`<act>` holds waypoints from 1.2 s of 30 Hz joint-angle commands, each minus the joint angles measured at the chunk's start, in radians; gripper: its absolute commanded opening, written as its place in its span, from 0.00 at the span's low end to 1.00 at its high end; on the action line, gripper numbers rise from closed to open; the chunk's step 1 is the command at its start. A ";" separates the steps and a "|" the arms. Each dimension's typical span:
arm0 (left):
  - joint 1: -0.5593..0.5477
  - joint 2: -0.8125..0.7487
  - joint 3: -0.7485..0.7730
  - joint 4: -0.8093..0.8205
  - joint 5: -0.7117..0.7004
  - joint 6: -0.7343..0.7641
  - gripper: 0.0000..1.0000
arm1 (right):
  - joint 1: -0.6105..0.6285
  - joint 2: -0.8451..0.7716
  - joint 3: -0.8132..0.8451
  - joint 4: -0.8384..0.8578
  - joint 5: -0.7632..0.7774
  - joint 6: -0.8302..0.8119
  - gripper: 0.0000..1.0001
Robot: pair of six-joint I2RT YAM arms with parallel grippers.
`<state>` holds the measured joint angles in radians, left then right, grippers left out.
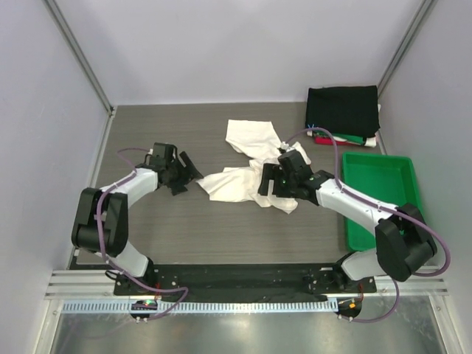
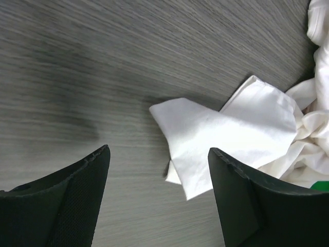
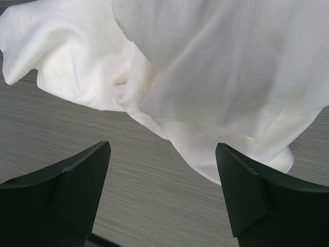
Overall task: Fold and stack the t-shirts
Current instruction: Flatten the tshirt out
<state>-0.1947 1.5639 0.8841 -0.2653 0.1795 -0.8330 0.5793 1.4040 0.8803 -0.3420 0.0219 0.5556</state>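
Observation:
A crumpled white t-shirt (image 1: 247, 166) lies in the middle of the table. My left gripper (image 1: 188, 173) is open and empty just left of its left corner; that corner (image 2: 216, 134) shows ahead of the fingers in the left wrist view. My right gripper (image 1: 267, 181) is open and empty over the shirt's right part; the white cloth (image 3: 205, 72) fills the top of the right wrist view, with bare table between the fingers. A folded stack with a black t-shirt (image 1: 343, 109) on top, over white, green and red layers, sits at the back right.
A green plastic tray (image 1: 380, 193) stands at the right edge of the table, just below the stack. White walls enclose the table at the back and sides. The table (image 1: 184, 228) is dark wood grain.

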 commanded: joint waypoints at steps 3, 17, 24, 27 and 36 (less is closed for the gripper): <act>-0.005 0.091 0.049 0.172 0.086 -0.103 0.77 | -0.013 -0.046 -0.058 0.083 0.007 -0.002 0.90; -0.064 0.161 0.139 0.201 0.064 -0.120 0.00 | -0.055 0.065 -0.026 0.137 -0.008 0.003 0.88; -0.066 -0.096 0.205 -0.053 -0.070 -0.014 0.00 | -0.065 0.237 0.123 0.043 0.023 -0.005 0.45; -0.061 -0.165 0.220 -0.113 -0.091 0.018 0.00 | -0.065 0.256 0.147 0.028 0.021 -0.011 0.18; 0.069 -0.237 0.618 -0.409 -0.101 0.138 0.00 | -0.261 0.072 0.532 -0.292 0.061 -0.082 0.01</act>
<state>-0.1978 1.3682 1.3216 -0.5674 0.1093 -0.7719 0.4435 1.6394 1.2106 -0.5018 0.0353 0.5167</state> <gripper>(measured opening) 0.009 0.074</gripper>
